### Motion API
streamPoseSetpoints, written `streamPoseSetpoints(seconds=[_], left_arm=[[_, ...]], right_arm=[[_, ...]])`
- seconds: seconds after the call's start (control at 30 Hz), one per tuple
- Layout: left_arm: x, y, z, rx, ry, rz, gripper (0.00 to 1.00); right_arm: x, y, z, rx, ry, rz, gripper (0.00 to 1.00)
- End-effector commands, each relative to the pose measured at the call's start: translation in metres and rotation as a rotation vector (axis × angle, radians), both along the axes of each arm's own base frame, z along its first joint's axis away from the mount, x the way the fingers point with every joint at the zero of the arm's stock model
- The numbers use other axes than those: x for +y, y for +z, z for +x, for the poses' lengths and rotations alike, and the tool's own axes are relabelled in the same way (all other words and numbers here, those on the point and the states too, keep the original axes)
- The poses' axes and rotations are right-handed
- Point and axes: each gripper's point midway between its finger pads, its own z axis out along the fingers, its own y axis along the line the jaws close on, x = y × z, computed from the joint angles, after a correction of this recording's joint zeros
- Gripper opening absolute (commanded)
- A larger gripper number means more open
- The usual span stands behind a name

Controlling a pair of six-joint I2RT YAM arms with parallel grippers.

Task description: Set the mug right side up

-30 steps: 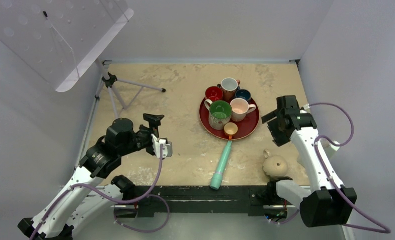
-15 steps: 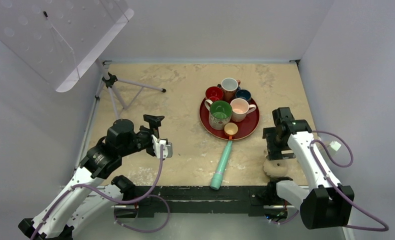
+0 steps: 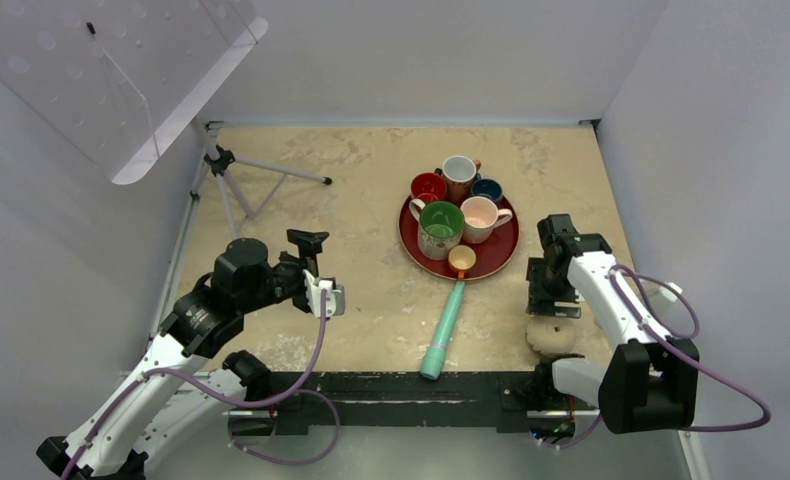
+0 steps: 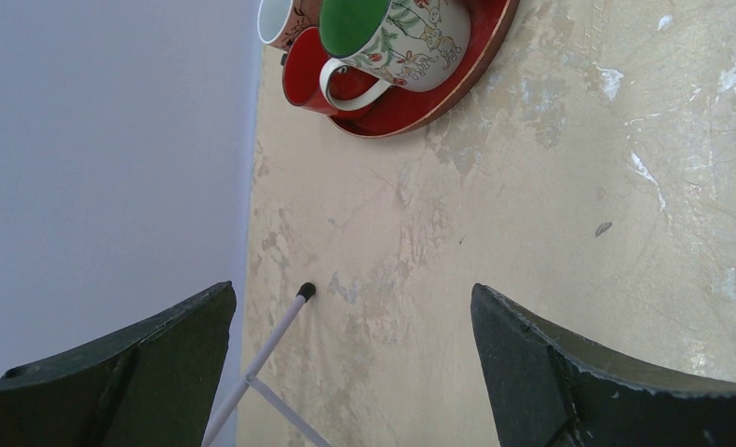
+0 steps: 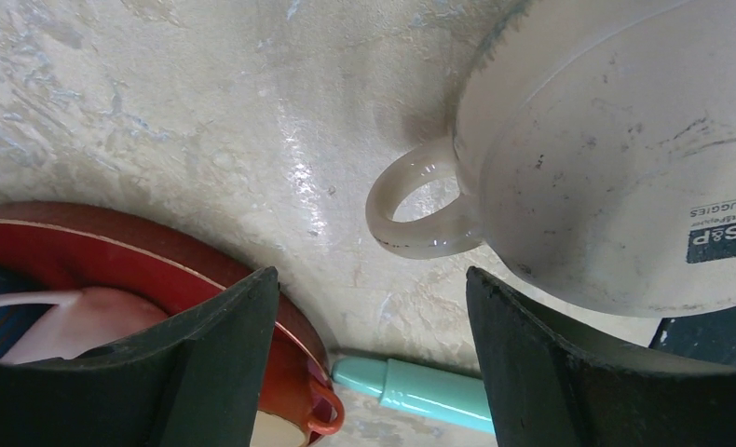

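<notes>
1. Left gripper (image 4: 350, 298): jaws spread wide, empty, over bare table (image 3: 371, 180) left of red tray (image 3: 496, 252).
2. Teal tube (image 3: 443, 330) lies just in front of tray.
3. Right gripper (image 5: 372, 279): jaws apart, nothing grasped, just beside the mug (image 3: 552, 336) handle.
4. Mug sits bottom-up on table, front right, right of tube, off the tray.

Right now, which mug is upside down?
The rounded beige ceramic mug, base up outside the round red tray; the rest stand upright on it.
</notes>
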Motion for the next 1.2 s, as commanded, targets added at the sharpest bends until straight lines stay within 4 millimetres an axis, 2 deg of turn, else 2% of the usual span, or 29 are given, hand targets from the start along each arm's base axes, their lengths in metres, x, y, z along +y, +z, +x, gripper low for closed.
streamPoseSetpoints(seconds=[0.0,0.23,0.33,0.57,0.7,0.83,0.97,1.07,1.17], left_arm=[[-0.004,0.007,0.000,-0.012,-0.012,-0.034,1.00],[-0.003,0.007,0.000,-0.014,-0.008,-0.033,1.00],[-0.002,0.007,0.000,-0.016,-0.006,-0.029,1.00],[-0.002,0.007,0.001,-0.020,-0.005,-0.028,1.00],[-0.002,0.006,0.001,-0.018,-0.005,-0.025,1.00],[-0.002,0.005,0.001,-0.016,-0.004,-0.024,1.00],[-0.001,0.005,0.002,-0.021,0.002,-0.020,1.00],[-0.001,0.005,0.002,-0.019,0.001,-0.020,1.00],[-0.002,0.005,0.002,-0.017,0.000,-0.021,1.00]], right_arm=[[-0.011,0.000,-0.001,0.001,-0.126,-0.037,0.76],[-0.013,-0.019,-0.004,0.088,-0.140,-0.055,0.76],[-0.023,-0.019,-0.007,0.117,-0.157,-0.095,0.74],[-0.032,-0.020,-0.008,0.112,-0.172,-0.112,0.55],[-0.036,-0.020,-0.005,0.104,-0.172,-0.125,0.39],[-0.037,-0.018,0.005,0.086,-0.149,-0.126,0.35],[-0.048,-0.007,0.010,0.060,-0.162,-0.169,0.33],[-0.069,0.014,0.027,-0.047,-0.132,-0.242,0.32],[-0.086,0.042,0.044,-0.074,-0.015,-0.353,0.46]])
